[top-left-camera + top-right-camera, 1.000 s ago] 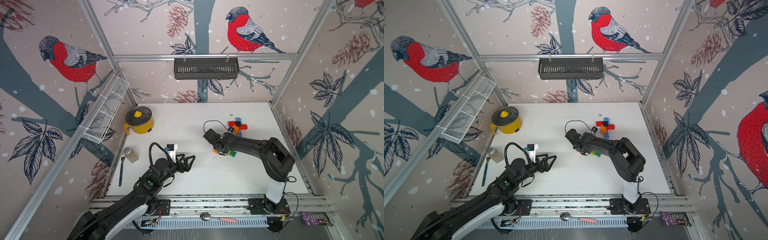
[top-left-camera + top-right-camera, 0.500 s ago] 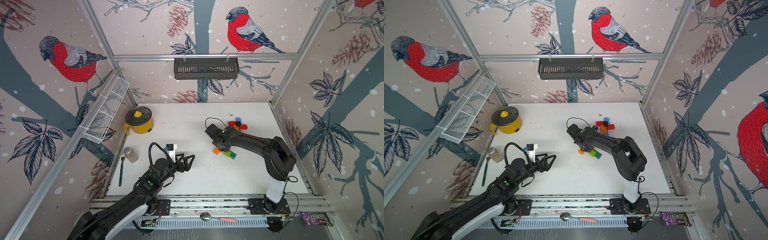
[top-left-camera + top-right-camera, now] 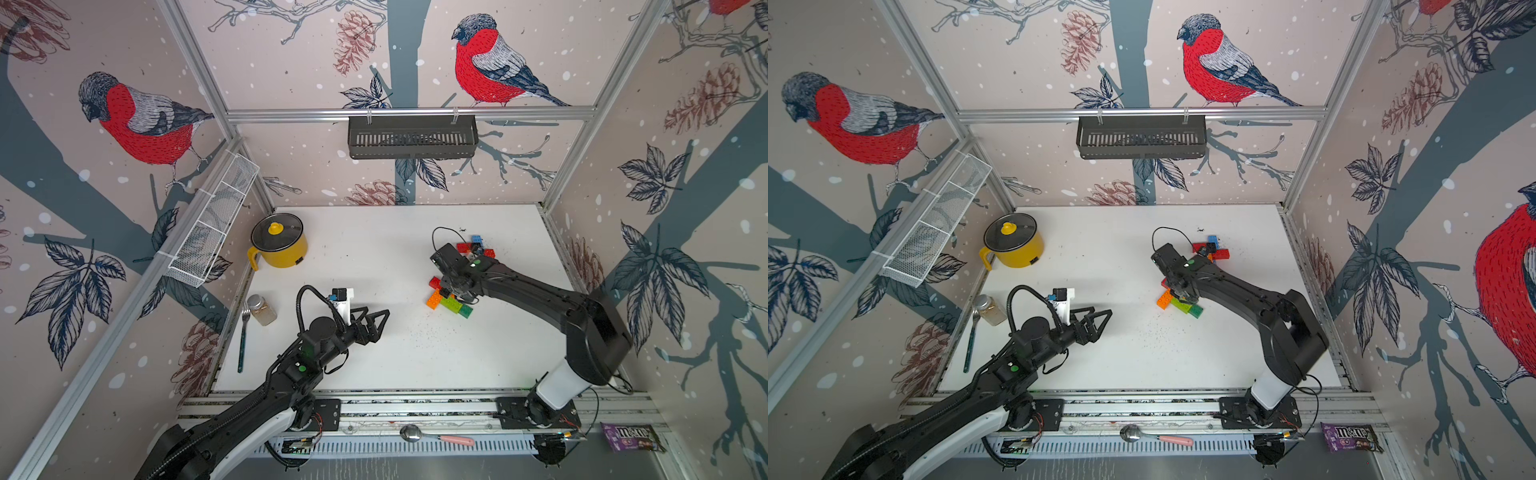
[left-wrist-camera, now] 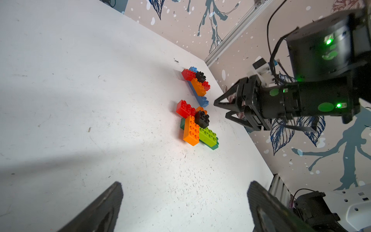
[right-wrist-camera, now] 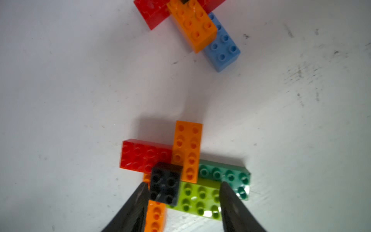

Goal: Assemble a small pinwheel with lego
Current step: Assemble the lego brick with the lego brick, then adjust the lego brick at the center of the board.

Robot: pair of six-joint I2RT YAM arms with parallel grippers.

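Left wrist: your left hand (image 4: 184,184) hangs over the bench (image 4: 80,100), fingers wide apart and empty. Your right hand (image 4: 220,110) floats just beside the pinwheel (image 4: 197,128) with its fingers parted, clear of the black brick (image 4: 202,119). A second lego cluster (image 4: 197,82) lies near it, toward the corner.

Right wrist: you see the fingers (image 5: 136,202) either side of the black brick and lime brick (image 5: 200,198), clamping nothing.

Top views: in both, the pinwheel (image 3: 451,302) sits on the bench's right half, beneath the right hand. The left hand is well apart from it, mid-bench.
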